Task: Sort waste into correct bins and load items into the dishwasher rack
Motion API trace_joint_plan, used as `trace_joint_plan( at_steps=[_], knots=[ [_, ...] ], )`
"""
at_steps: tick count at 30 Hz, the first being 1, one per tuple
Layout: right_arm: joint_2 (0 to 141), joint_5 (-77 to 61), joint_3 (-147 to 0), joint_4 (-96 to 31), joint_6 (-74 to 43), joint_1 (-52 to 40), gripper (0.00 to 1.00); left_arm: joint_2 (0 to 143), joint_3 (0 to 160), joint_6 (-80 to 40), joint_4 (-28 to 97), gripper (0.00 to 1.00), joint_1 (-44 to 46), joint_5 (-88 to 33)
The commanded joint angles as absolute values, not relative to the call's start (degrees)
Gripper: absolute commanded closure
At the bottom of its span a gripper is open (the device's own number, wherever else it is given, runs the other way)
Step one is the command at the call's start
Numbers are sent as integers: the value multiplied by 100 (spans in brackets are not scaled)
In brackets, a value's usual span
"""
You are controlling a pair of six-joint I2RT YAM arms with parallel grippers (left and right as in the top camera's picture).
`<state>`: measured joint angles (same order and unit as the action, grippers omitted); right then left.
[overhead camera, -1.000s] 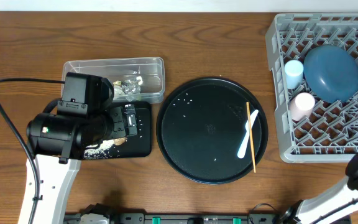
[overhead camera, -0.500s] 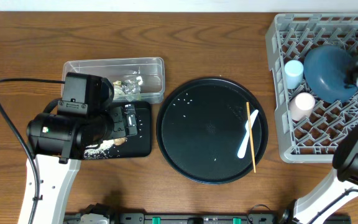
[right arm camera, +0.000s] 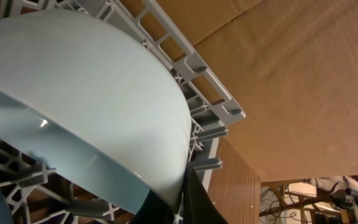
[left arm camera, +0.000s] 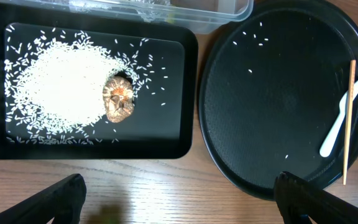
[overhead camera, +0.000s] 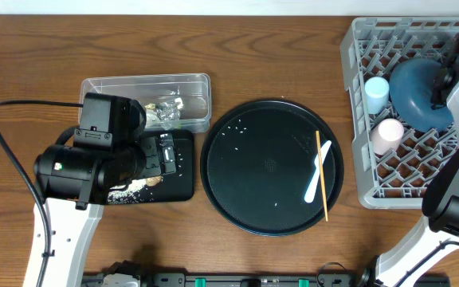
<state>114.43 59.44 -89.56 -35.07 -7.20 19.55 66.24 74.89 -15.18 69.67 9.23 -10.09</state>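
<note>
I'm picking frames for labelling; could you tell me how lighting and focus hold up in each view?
Overhead: evenly lit and sharp, the left arm hiding part of the black rectangular tray. Left wrist: rice crisp, fingers dark and soft at the bottom. Right wrist: very close, the light blue bowl filling the frame, one small glare spot.

Spoon (overhead camera: pixel 316 180), chopstick (overhead camera: pixel 322 176) on round tray (overhead camera: pixel 237 191)

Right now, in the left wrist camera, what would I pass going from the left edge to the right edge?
Rice heap → brown food lump → white spoon, with the chopstick crossing it.
</note>
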Motion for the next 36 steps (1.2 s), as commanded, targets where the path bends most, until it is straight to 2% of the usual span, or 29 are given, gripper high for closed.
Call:
trace_joint_plan(
  at_steps=[1, 6, 19, 36],
  knots=[
    [11485, 6132, -9021, -3424, -626, 1964, 99, 6624, 7518, -1505, 6984, 2, 934, -937],
    [11472, 6761, -9131, -3087, 97, 2283, 99, 6624, 7518, -1505, 6984, 2, 934, -937],
    [11439, 7638, -9188, -3055, 134, 3225, 99, 6624, 7518, -1505, 6984, 2, 934, -937],
    [11448, 7035, -9181, -2958, 91, 3830, 99, 6624, 7518, -1505, 6984, 2, 934, -937]
  ],
)
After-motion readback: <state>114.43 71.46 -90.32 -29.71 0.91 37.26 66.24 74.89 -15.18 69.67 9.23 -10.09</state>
